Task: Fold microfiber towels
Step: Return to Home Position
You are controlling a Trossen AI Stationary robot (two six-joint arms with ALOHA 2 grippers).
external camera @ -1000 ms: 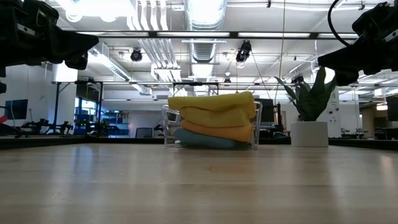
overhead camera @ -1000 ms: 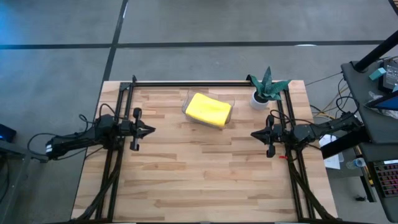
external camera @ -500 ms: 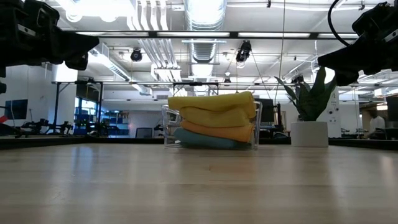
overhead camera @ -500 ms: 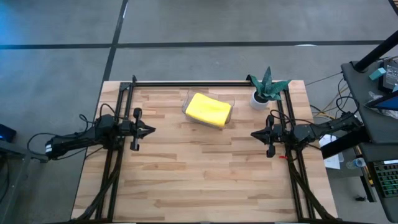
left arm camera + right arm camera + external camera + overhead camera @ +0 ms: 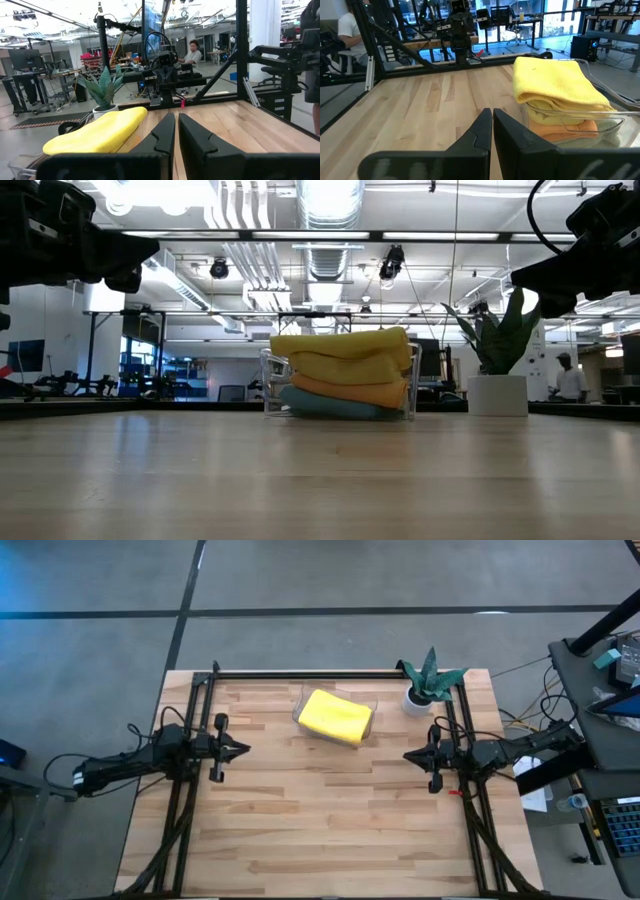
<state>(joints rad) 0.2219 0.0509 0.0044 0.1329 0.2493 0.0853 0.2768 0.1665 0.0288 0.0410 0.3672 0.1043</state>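
The wooden tabletop (image 5: 320,810) lies bare across the centre and bottom of the high view, open between the left gripper (image 5: 240,749) and right gripper (image 5: 408,755). At upper centre the clear bin (image 5: 301,703), stacked with folded towels (image 5: 335,715), stands in the way. At upper right stands the potted plant (image 5: 430,678).

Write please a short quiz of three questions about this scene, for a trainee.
1. True or false: the plant stands inside the tray.
2. Which colour is the top towel in the tray? A yellow, B orange, C blue.
3. Fill in: the left pincer and the right pincer each hold ____.
Key: 1 false, it stands beside the tray; 2 A; 3 nothing.
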